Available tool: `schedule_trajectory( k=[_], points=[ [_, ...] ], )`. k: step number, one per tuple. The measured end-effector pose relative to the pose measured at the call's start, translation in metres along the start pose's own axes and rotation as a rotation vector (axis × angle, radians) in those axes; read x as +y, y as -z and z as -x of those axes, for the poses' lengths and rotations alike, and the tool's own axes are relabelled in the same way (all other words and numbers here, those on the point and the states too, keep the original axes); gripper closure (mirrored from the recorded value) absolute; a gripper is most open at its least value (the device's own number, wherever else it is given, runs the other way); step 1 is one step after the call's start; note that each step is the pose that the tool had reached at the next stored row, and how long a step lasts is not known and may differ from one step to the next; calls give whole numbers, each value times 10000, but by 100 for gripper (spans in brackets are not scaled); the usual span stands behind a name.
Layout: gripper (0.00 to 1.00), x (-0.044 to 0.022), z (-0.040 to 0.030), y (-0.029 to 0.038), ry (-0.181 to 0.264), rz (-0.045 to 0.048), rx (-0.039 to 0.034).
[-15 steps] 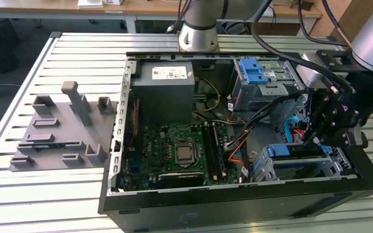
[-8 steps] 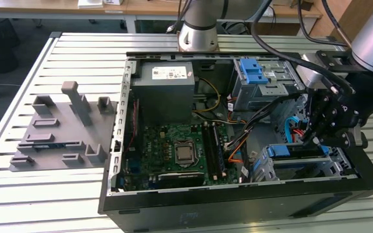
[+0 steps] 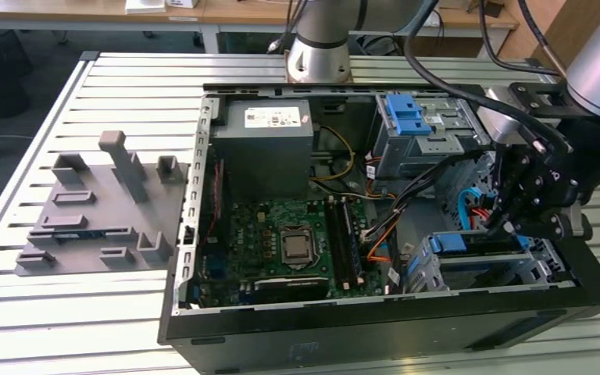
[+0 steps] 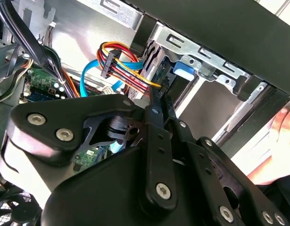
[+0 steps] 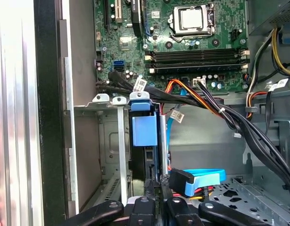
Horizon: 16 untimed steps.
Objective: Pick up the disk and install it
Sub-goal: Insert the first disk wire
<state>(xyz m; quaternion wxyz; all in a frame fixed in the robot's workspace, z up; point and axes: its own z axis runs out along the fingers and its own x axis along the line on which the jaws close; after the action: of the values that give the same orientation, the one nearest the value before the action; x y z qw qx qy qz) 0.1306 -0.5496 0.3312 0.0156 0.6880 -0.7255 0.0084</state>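
Gripper (image 3: 503,226) on the robot arm, black and two-fingered, reaches down into an open computer case (image 3: 191,234) lying on its side on a slatted metal table (image 3: 71,312). In both wrist views its fingers are drawn together with only a small gap between them (image 4: 160,94) (image 5: 158,186). They most likely hold something thin.

The disk (image 3: 467,244) sits edge-on inside the metal drive cage (image 3: 545,273) at the corner of the case on the exterior view's right. In the first wrist view its blue carrier tab (image 5: 145,129) stands between the cage's upright rails (image 5: 121,141), with the dark body of the drive below the tab. The fingertips are right at the disk's near end; whether they touch it cannot be told.

Cables crowd the space beside the gripper. A flat blue data cable (image 5: 203,179) with a black plug lies just beside the fingers. A bundle of black cables (image 5: 229,117) crosses above the cage. Red, yellow and orange power wires (image 4: 126,66) hang close to the fingertips.

Further in are the green motherboard (image 3: 279,242) with its processor socket (image 3: 296,246), the grey power supply box (image 3: 269,133), and a second drive cage with a blue bracket (image 3: 409,117). A grey moulded fixture plate (image 3: 91,211) lies on the table, well apart from the case on the exterior view's left.
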Motion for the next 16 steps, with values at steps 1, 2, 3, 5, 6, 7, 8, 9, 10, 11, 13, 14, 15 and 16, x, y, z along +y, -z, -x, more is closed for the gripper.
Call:
schedule_trajectory(
  k=[1, 2, 3, 5, 6, 7, 8, 9, 10, 11, 13, 14, 15, 16],
  points=[
    [84, -1, -1, 0, 0, 1, 0],
    [84, -2, -1, 0, 1, 1, 0],
    [84, -5, -1, -4, 3, -2, -8],
    [84, -11, -1, -7, 2, 1, -13],
    [84, -11, -2, -4, 1, 0, -6],
    [84, -11, -2, -1, 0, 0, 2],
    [84, -11, -2, -3, 0, -1, 5],
    [84, -11, -2, -8, 0, 0, 3],
    [84, -12, -2, -14, 1, -1, 2],
    [84, -12, -3, -22, 1, -1, 1],
    [84, -12, -2, -35, 1, -1, 7],
    [84, -12, -2, -36, 1, 0, 8],
    [84, -12, -2, -37, 1, 0, 8],
    [84, -12, -2, -40, 1, 0, 6]
  ],
)
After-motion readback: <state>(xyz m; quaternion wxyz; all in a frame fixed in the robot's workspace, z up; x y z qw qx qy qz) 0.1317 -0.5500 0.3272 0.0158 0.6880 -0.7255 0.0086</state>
